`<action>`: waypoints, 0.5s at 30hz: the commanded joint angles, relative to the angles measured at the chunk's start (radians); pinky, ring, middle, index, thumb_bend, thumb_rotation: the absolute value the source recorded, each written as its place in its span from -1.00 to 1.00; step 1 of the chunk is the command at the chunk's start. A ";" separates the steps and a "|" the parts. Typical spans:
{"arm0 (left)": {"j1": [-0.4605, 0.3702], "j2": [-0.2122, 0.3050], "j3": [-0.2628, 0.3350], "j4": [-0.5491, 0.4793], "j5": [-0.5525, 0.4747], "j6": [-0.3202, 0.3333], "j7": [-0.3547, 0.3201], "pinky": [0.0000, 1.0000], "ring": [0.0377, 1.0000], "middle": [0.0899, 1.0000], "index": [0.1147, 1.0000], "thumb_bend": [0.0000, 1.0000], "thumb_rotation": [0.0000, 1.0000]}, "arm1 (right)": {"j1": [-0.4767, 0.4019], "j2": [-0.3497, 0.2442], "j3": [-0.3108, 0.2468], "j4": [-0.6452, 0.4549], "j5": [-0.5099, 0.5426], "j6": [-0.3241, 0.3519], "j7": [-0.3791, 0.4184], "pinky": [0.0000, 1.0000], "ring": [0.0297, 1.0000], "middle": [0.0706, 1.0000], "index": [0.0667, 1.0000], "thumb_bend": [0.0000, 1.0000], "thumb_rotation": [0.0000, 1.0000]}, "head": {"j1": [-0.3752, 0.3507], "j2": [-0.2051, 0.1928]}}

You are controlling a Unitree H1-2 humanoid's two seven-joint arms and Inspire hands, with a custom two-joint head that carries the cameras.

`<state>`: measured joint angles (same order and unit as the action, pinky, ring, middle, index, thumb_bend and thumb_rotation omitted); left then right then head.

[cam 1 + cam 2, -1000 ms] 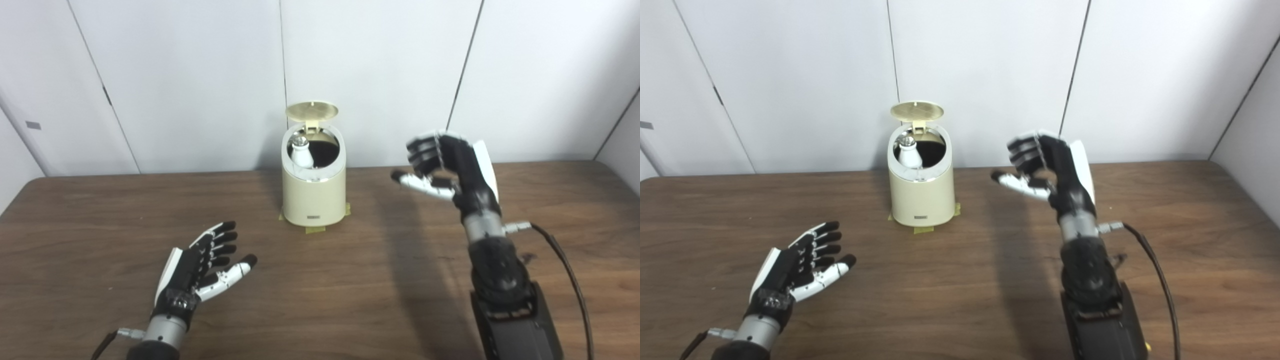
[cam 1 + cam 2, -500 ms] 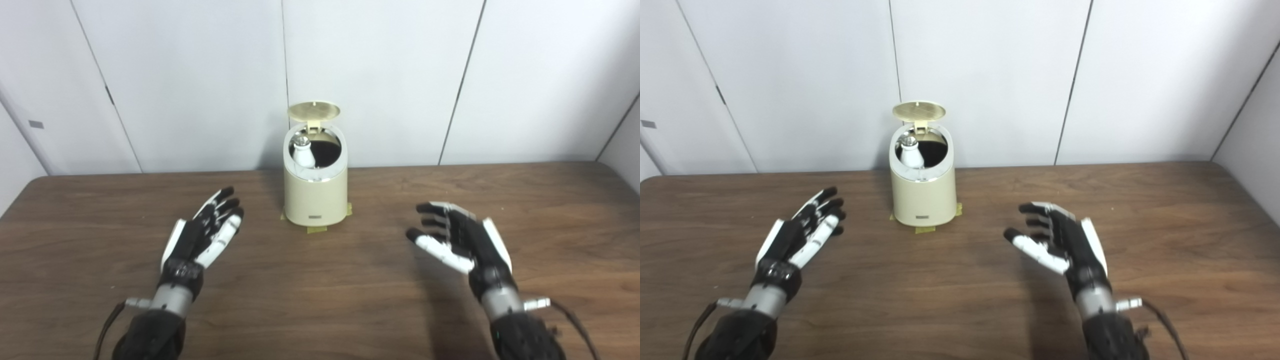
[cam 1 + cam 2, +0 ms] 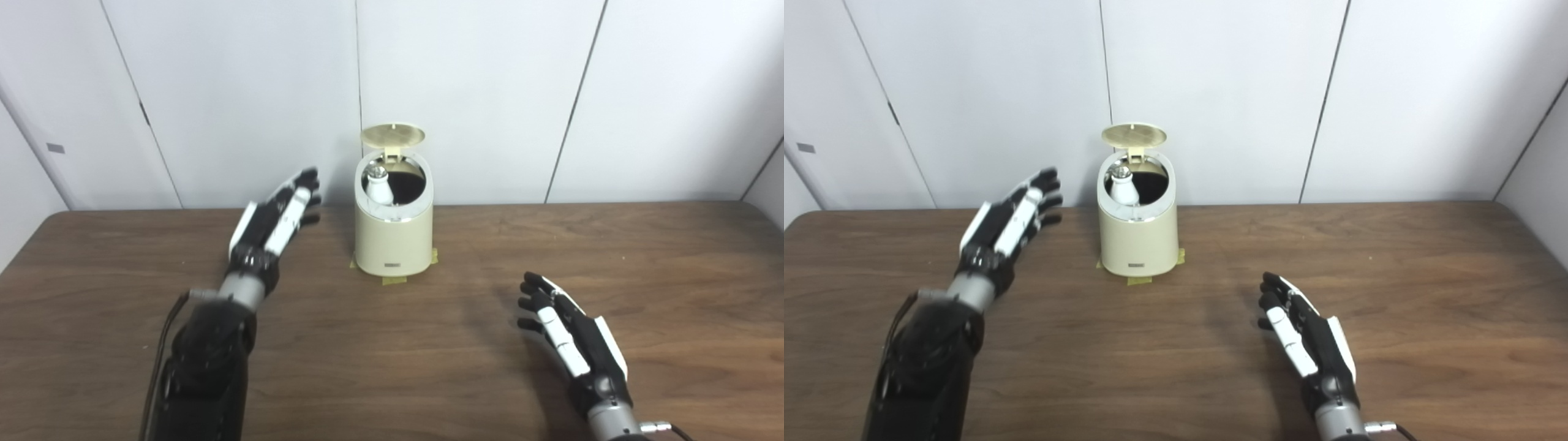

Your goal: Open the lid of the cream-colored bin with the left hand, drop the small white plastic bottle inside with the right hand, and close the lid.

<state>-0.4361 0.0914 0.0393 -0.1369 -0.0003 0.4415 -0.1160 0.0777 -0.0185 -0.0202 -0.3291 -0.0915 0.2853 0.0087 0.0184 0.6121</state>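
Left eye view: left hand [image 3: 275, 214] had risen from the worktop [image 3: 122, 343] toward the bin [image 3: 394, 229], fingers spread, empty; lid [image 3: 392, 134] upright, bottle [image 3: 378, 185] inside.
Right eye view: right hand [image 3: 1304, 334] had dropped low, open, empty. Lid closing remained.

Both views are evenly and fairly brightly lit by soft, diffuse light from above. The white wall panels [image 3: 465, 92] read a flat pale grey, without hot spots. Shadows are faint and soft-edged: a dim patch lies on the table [image 3: 674, 257] just left of the right hand [image 3: 572, 343], and a weak shadow falls on the wall left of the bin [image 3: 394, 236]. A small glint shows on the bin's metal rim and on the cap of the bottle [image 3: 378, 187]. The left hand [image 3: 272, 223] is slightly smeared at its fingers [image 3: 306, 184]. Overall sharpness is moderate, with mild softness and little visible bending at the edges
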 commanded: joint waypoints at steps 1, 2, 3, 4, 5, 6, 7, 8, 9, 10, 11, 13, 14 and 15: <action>-0.076 0.010 0.001 0.006 -0.002 -0.035 0.012 0.66 0.77 0.80 0.83 -0.02 0.54 | -0.011 0.004 0.009 -0.009 -0.013 -0.069 -0.014 0.42 0.62 0.65 0.66 -0.07 0.56 | 0.001 0.000; -0.097 0.011 0.002 0.017 -0.002 -0.033 0.013 0.66 0.76 0.80 0.82 -0.02 0.53 | -0.010 0.005 0.011 -0.005 -0.017 -0.076 -0.018 0.43 0.62 0.65 0.66 -0.05 0.55 | 0.001 0.000; -0.117 0.012 0.003 0.028 -0.002 -0.030 0.014 0.68 0.77 0.80 0.82 -0.02 0.53 | -0.008 0.004 0.014 -0.001 -0.024 -0.085 -0.022 0.43 0.62 0.65 0.65 -0.02 0.54 | 0.000 -0.001; -0.137 0.014 0.004 0.038 -0.001 -0.026 0.015 0.69 0.77 0.81 0.81 -0.02 0.54 | -0.007 0.003 0.018 0.003 -0.032 -0.091 -0.026 0.42 0.61 0.64 0.65 0.00 0.55 | 0.001 -0.003; -0.155 0.016 0.005 0.050 0.000 -0.025 0.017 0.70 0.77 0.80 0.81 -0.04 0.55 | -0.005 0.001 0.020 0.007 -0.040 -0.098 -0.030 0.43 0.61 0.64 0.65 0.04 0.57 | 0.001 -0.003; -0.169 0.019 0.006 0.061 0.000 -0.027 0.018 0.71 0.77 0.80 0.81 -0.04 0.56 | -0.004 0.002 0.022 0.011 -0.045 -0.102 -0.034 0.43 0.60 0.63 0.64 0.07 0.58 | 0.001 -0.004; -0.183 0.021 0.007 0.073 0.002 -0.032 0.021 0.72 0.78 0.80 0.81 -0.03 0.56 | -0.003 0.004 0.021 0.014 -0.044 -0.105 -0.036 0.42 0.58 0.62 0.64 0.08 0.58 | 0.002 -0.005; -0.198 0.022 0.007 0.086 0.005 -0.035 0.025 0.72 0.77 0.79 0.81 -0.02 0.55 | -0.002 0.007 0.019 0.017 -0.040 -0.108 -0.038 0.42 0.58 0.61 0.63 0.08 0.58 | 0.002 -0.005; -0.210 0.024 0.007 0.096 0.008 -0.036 0.029 0.72 0.77 0.78 0.80 -0.03 0.54 | 0.000 0.009 0.018 0.018 -0.035 -0.109 -0.039 0.42 0.58 0.61 0.63 0.08 0.57 | 0.003 -0.006; -0.225 0.026 0.007 0.110 0.010 -0.042 0.032 0.72 0.77 0.78 0.80 -0.03 0.54 | 0.003 0.009 0.018 0.018 -0.030 -0.112 -0.038 0.43 0.58 0.61 0.63 0.08 0.57 | 0.003 -0.007; -0.238 0.030 0.004 0.123 0.013 -0.052 0.033 0.72 0.78 0.78 0.80 -0.06 0.55 | 0.005 0.010 0.016 0.019 -0.020 -0.114 -0.037 0.43 0.58 0.61 0.63 0.07 0.57 | 0.004 -0.008; -0.264 0.041 -0.003 0.150 0.019 -0.067 0.032 0.71 0.77 0.78 0.80 -0.10 0.57 | 0.011 0.009 0.018 0.018 -0.017 -0.118 -0.037 0.45 0.60 0.61 0.62 0.06 0.58 | 0.004 -0.013; -0.277 0.048 -0.007 0.163 0.020 -0.074 0.027 0.72 0.77 0.78 0.79 -0.11 0.58 | 0.014 0.010 0.019 0.017 -0.016 -0.118 -0.038 0.44 0.59 0.61 0.63 0.03 0.59 | 0.003 -0.015; -0.290 0.054 -0.011 0.175 0.020 -0.078 0.022 0.73 0.78 0.79 0.79 -0.12 0.58 | 0.017 0.010 0.020 0.014 -0.014 -0.117 -0.038 0.44 0.59 0.61 0.62 0.00 0.59 | 0.001 -0.018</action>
<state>-0.6520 0.1253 0.0302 0.0435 0.0115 0.4087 -0.0923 0.0865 -0.0164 -0.0020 -0.2933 -0.1114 0.2173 -0.0269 0.0184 0.5937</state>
